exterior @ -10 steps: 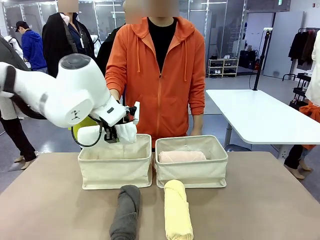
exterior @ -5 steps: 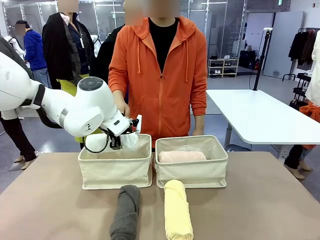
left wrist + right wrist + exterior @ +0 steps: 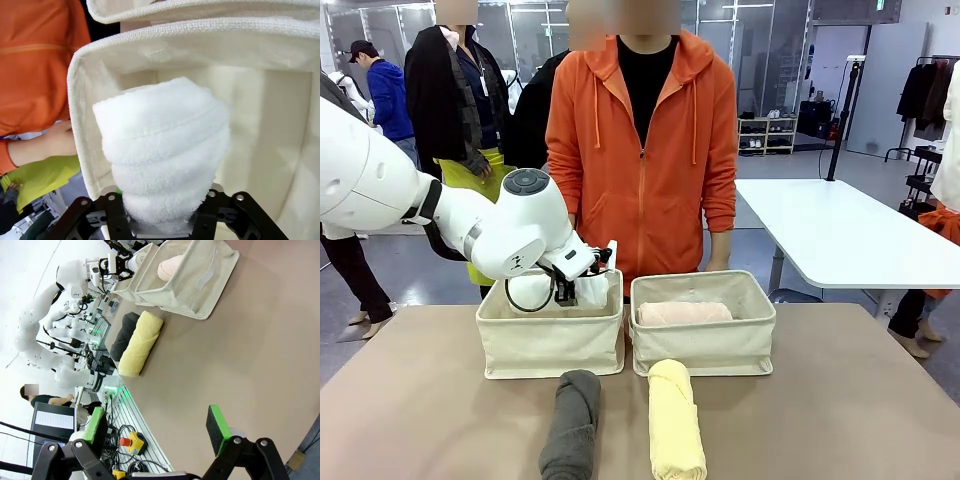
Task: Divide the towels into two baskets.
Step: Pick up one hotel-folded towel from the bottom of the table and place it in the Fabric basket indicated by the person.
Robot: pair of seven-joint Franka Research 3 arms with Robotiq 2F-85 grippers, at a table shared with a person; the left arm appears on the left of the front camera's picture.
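My left gripper [image 3: 588,282] hangs over the far rim of the left basket [image 3: 550,345], shut on the white towel [image 3: 593,292]. The left wrist view shows the white towel [image 3: 165,160] pinched at its base, its free end pointing into that basket [image 3: 280,150]; the black fingers show at the bottom. The pink towel [image 3: 683,313] lies in the right basket [image 3: 705,350]. In front of the baskets, the dark grey towel [image 3: 570,420] and the yellow towel [image 3: 675,420] lie on the table. My right gripper [image 3: 157,427] is open over bare table, far from the yellow towel [image 3: 140,342].
A person in an orange hoodie [image 3: 640,150] stands right behind the baskets, one hand [image 3: 60,142] close to the left basket's far wall. Other people stand farther back. A white table [image 3: 830,230] stands at the right rear. Bare tabletop [image 3: 840,400] lies right of the towels.
My left arm has come down and to the right, carrying the white towel from above the left basket down to its rim. The other towels have not moved.
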